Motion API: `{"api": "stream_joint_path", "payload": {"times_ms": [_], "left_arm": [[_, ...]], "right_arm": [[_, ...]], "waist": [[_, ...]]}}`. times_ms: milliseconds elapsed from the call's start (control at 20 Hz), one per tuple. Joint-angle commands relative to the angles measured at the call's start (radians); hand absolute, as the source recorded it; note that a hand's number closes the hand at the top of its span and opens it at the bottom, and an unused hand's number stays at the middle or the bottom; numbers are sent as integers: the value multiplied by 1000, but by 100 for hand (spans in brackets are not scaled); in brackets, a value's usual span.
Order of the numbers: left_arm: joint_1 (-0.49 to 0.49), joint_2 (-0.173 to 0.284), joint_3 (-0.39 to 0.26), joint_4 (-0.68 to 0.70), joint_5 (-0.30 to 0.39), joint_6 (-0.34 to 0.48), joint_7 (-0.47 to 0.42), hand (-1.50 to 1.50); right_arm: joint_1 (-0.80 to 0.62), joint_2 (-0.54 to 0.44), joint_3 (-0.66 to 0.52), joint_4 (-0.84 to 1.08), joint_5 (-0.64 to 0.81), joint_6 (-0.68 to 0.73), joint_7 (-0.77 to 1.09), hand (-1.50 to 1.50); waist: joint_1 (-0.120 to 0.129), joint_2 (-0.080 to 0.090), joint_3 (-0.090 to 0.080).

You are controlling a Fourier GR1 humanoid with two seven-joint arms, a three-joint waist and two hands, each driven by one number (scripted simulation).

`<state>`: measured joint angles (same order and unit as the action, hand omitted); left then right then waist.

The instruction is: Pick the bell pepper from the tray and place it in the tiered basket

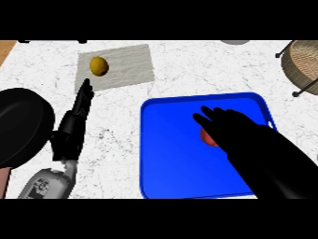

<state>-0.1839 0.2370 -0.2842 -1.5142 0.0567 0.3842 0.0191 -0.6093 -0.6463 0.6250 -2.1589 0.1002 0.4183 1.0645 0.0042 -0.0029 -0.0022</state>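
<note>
One red bell pepper point(207, 136) lay on the blue tray point(168, 163), mostly hidden under the right hand point(233, 128), fingers relaxed, holding nothing. Curling round it fully before lifting toward the tiered basket point(313, 63) seemed wise.

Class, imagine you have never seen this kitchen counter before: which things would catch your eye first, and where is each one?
The bright blue tray at centre right stands out first, with the black right hand stretched over it and covering most of a red bell pepper. At the left edge lies a large black pan, the left hand beside it. At the far right sits the woven tiered basket, and a small yellow fruit rests on a grey cloth at upper left.
</note>
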Motion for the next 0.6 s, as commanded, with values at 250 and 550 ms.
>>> {"api": "stream_joint_path", "payload": {"times_ms": [250,550], "left_arm": [[-6,-9,26,-18,-10,-7,14,0],[29,-35,16,-25,-18,-21,0,0]], "right_arm": [[30,-69,27,39,95,89,58,-150],[-5,13,61,146,164,122,27,-150]], "waist": [[-6,2,2],[4,3,1]]}}
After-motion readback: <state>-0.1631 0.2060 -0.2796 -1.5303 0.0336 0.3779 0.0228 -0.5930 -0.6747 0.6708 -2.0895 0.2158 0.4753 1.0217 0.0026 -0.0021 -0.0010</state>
